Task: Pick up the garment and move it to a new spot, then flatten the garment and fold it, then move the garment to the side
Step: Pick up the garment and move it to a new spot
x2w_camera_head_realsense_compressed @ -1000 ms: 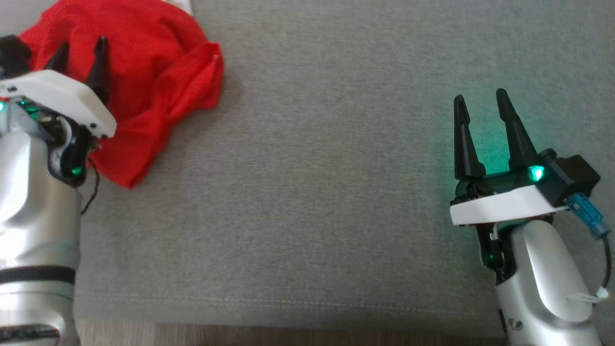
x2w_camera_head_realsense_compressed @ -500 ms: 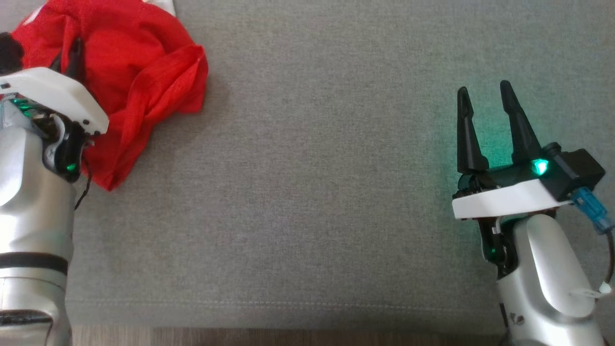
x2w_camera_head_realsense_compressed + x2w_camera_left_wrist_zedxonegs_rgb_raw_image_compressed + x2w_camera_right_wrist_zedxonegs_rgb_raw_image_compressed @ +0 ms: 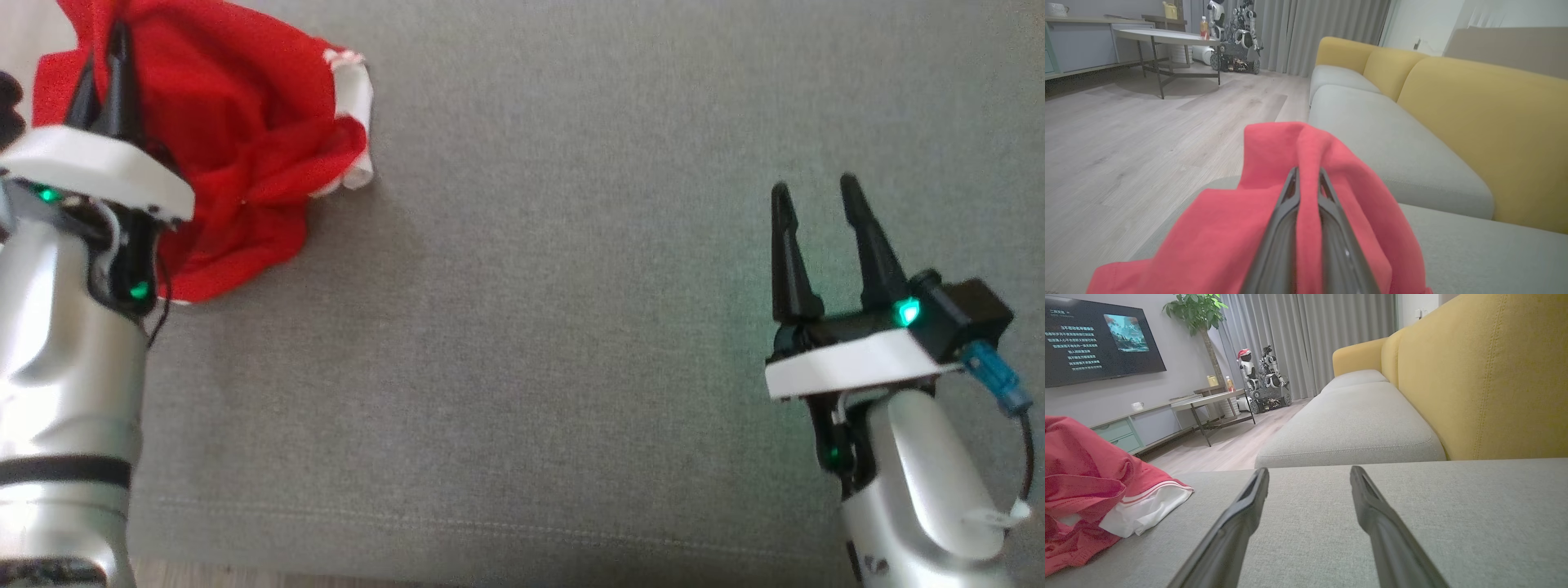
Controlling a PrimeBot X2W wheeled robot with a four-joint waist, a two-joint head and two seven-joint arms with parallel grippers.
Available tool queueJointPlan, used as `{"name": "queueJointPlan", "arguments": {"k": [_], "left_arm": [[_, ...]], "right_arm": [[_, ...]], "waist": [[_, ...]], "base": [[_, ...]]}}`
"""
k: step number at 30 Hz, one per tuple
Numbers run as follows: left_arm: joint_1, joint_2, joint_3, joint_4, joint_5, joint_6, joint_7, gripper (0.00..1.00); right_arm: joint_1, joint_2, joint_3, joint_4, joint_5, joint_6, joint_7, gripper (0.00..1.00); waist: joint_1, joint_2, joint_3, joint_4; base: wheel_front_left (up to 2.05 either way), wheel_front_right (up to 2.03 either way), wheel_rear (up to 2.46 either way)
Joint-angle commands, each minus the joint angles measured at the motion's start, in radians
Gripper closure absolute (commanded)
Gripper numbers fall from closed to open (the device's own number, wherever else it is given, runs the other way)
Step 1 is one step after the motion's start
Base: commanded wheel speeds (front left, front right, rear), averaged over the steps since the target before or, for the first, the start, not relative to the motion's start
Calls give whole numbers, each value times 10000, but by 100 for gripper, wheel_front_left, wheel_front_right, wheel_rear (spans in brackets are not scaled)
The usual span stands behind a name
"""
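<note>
Left gripper (image 3: 1308,171) tight around garment (image 3: 237,122) fold

Grey sofa seat (image 3: 1347,416), yellow backrest (image 3: 1486,375); pale wood floor (image 3: 1126,134), grey curtains (image 3: 1310,339), wall TV (image 3: 1098,339), round table (image 3: 1167,36).

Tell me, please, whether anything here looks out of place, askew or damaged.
The red garment lies crumpled in a heap at the left end of the grey sofa cushion, a fold pinched in the shut left gripper. Nothing looks spilled or damaged; the right gripper hangs open over bare cushion.
</note>
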Motion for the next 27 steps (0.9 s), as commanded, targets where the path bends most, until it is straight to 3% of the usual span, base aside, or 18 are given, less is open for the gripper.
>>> {"name": "queueJointPlan", "arguments": {"k": [1, 14, 21, 27], "left_arm": [[-1, 374, 332, -622, -80, -57, -160, 100], [1604, -294, 416, -4682, -384, 407, -172, 100], [1596, -819, -138, -6516, -462, 800, 755, 100], [1203, -1202, -713, -6782, -187, 1108, 1225, 100]], "right_arm": [[104, -16, 282, -212, 98, -7, -107, 0], [583, -16, 406, -41, 493, -7, -107, 0], [569, -16, 418, -147, 612, -7, -107, 0], [412, -16, 337, -399, 736, -7, -107, 0]], "waist": [[0, 0, -443, 152], [0, 0, -1630, -77], [0, 0, -1715, -734], [0, 0, -1505, -1473]], "base": [[0, 0, 0], [0, 0, 0], [0, 0, 0], [0, 0, 0]]}}
